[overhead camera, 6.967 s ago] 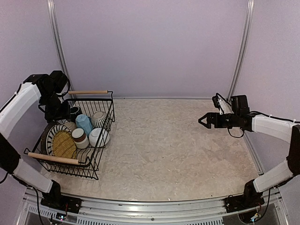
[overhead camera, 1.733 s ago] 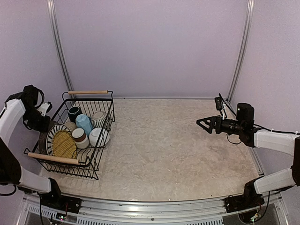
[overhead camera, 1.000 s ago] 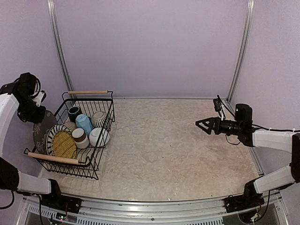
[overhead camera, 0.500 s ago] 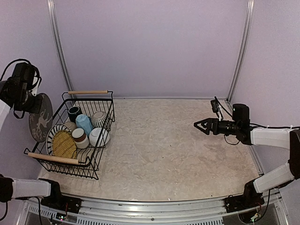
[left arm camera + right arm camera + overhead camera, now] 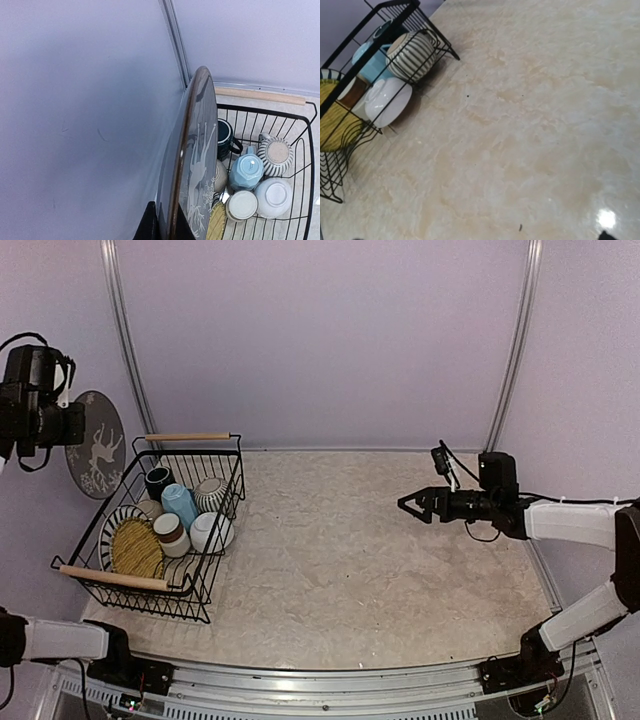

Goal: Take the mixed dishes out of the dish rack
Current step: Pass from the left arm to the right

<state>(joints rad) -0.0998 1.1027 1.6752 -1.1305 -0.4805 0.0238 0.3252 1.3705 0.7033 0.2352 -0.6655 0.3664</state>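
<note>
- Dish rack sits at the left of the table, holding a light blue mug, a grey-striped pot, a yellow woven mat and other dishes.
- Your left gripper clamps the rim of a grey deer-printed plate, held upright in the air above and left of the rack.
- Your right gripper hangs open and empty, well to the right.
- The step in hand looks like unloading this plate. Next, carry it over bare table and lay it flat.
</note>
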